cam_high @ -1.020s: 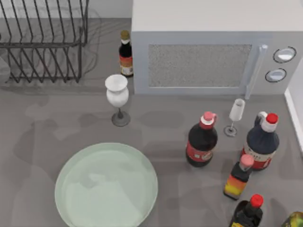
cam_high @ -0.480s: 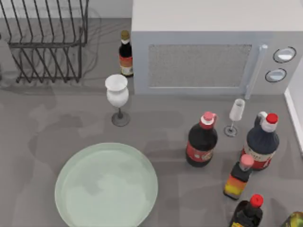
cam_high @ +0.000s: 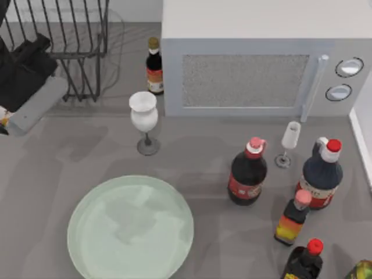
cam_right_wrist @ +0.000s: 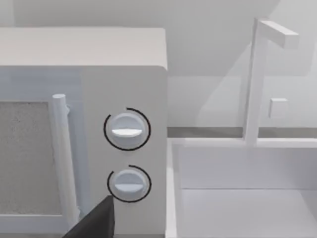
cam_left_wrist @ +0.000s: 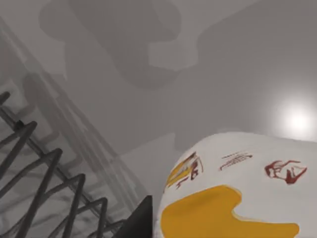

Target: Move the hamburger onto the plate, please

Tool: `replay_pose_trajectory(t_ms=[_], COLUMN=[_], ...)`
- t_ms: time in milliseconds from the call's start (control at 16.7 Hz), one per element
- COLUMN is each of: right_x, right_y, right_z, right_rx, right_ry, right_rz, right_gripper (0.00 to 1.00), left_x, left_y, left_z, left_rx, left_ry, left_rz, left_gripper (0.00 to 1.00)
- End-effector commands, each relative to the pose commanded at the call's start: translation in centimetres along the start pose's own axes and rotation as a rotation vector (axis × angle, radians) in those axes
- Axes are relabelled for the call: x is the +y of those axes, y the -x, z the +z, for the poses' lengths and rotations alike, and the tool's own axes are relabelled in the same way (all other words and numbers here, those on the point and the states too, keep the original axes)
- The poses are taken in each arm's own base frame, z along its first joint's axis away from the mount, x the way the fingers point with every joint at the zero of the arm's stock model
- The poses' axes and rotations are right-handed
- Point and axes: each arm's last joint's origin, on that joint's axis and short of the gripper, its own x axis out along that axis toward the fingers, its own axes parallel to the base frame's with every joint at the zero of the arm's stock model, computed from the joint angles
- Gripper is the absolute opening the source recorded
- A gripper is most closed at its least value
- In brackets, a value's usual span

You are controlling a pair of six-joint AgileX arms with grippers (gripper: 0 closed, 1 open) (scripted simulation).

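Left gripper (cam_high: 4, 119), at the table's left edge beside the dish rack (cam_high: 58, 52), is clamped on the hamburger (cam_left_wrist: 237, 193), which sits close under the left wrist camera above bare tabletop. Plate (cam_high: 131, 228) lies well apart, toward the front and centre, with nothing on it. Wine glass (cam_high: 143, 119) stands between rack and plate; a low or wide swing of the arm could topple it. Loose grip could drop the load short. Right arm is parked by the microwave (cam_right_wrist: 84, 134).
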Motion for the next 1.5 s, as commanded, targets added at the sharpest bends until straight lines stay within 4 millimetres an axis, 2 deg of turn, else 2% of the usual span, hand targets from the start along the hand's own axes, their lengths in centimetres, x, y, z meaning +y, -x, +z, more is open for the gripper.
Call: replay_pose_trajectory(t_ms=[420,600,780,1140,1320,1500], right_x=[0.0,0.0,0.0,0.0,0.0,0.0], right_y=[0.0,0.0,0.0,0.0,0.0,0.0], right_z=[0.0,0.0,0.0,0.0,0.0,0.0], right_rx=[0.000,0.000,0.000,0.000,0.000,0.000], right_ry=[0.000,0.000,0.000,0.000,0.000,0.000], right_rz=[0.000,0.000,0.000,0.000,0.000,0.000], right_gripper=[1.00,1.00,1.00,1.00,1.00,1.00], left_x=[1.8,1.9,1.9,1.7,1.6,1.6], left_y=[-0.6,-1.4,-2.3,-3.9,-4.4,-4.7], left_z=[7.2,10.2,12.9,16.8,17.9,18.3], left_rx=[-0.065,-0.116,-0.169,-0.253,-0.280,-0.291], left_ry=[-1.151,-1.557,-1.893,-2.402,-2.541,-2.591], left_rz=[-0.014,-0.010,0.004,0.044,0.058,0.063], left_gripper=[0.00,0.00,0.00,0.00,0.00,0.00])
